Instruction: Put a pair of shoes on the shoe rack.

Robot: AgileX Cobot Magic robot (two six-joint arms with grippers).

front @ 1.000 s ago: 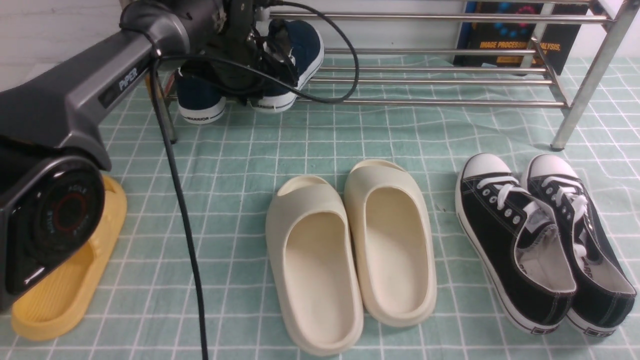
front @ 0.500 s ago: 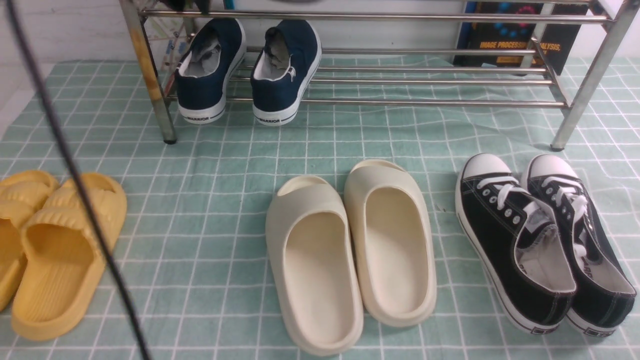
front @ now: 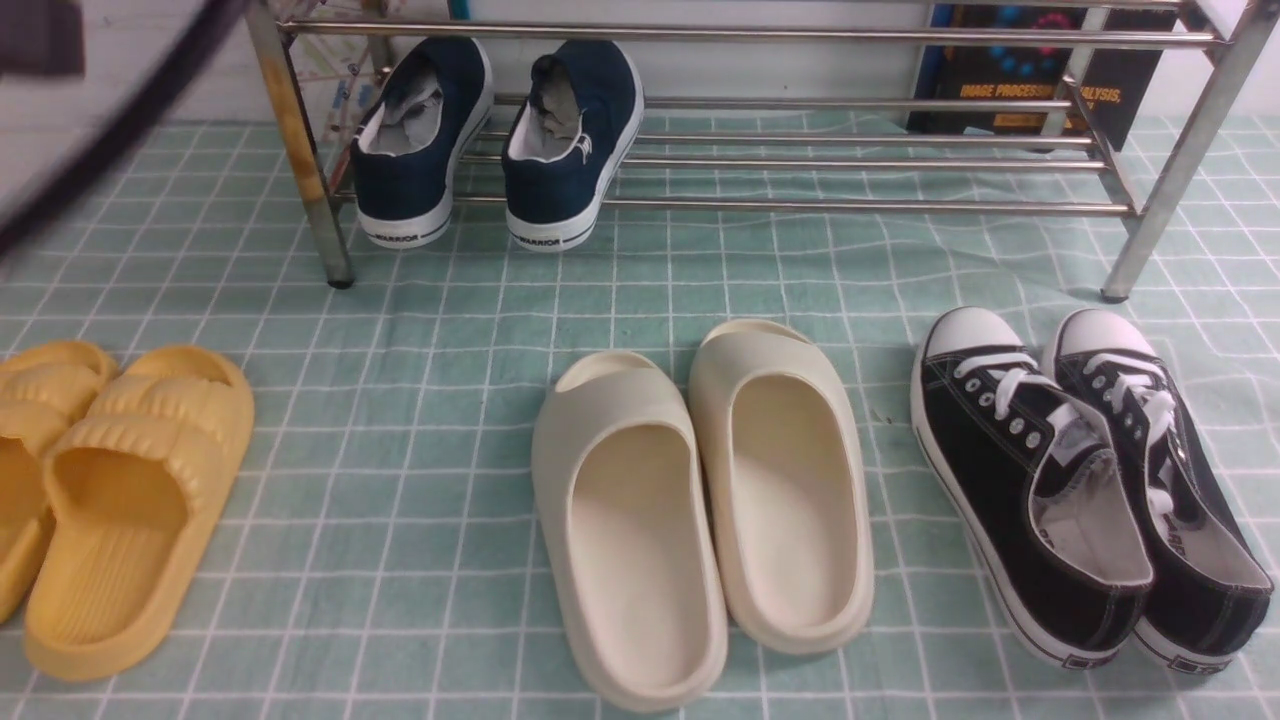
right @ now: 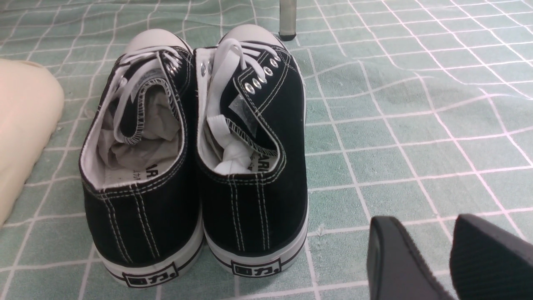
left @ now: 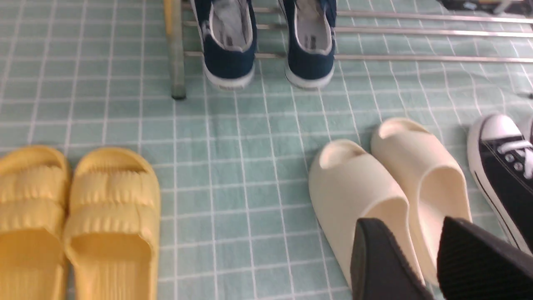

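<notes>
Both navy-blue slip-on shoes, one (front: 415,140) beside the other (front: 570,140), stand side by side on the low bars at the left end of the silver shoe rack (front: 850,205), heels toward me. The left wrist view shows the same shoes (left: 228,41) (left: 310,41) on the rack (left: 416,58) from farther back. My left gripper (left: 410,239) is open and empty, held high at the left, well short of the rack. Over the cloth, my right gripper (right: 420,233) is open and empty, beside the heels of the black sneakers. Only a blurred bit of my left gripper shows in the front view.
Cream slides (front: 700,500) lie in the middle of the green checked cloth. Black lace-up sneakers (front: 1080,480) sit at the right and yellow slides (front: 110,500) at the left. A dark book (front: 1030,80) leans behind the rack. A blurred dark cable (front: 110,110) crosses the top left corner.
My left arm, which was at the rack over the navy shoes, has let go and drawn back almost out of the front view. The shoes stay on the rack.
</notes>
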